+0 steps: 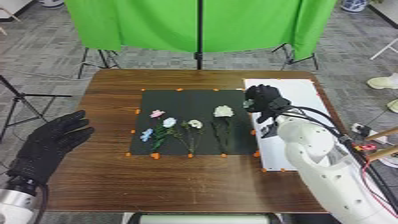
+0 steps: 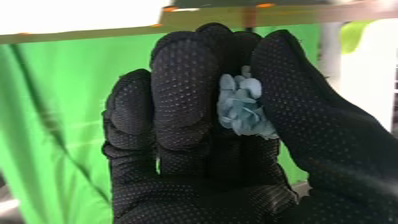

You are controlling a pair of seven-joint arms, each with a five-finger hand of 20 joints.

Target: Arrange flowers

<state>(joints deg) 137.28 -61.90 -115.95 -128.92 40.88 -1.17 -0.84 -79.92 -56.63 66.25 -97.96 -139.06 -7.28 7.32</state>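
Nearby, white board (image 1: 298,92) and black mat (image 1: 182,100), bluish flower (image 2: 244,110) in right hand's (image 1: 263,96) pinch.

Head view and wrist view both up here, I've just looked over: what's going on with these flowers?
The robot's right hand has a pale blue flower pinched between thumb and fingers, near the white sheet. Five more flowers, including a pink one, lie on the black mat. The left hand is open at the table's left side.
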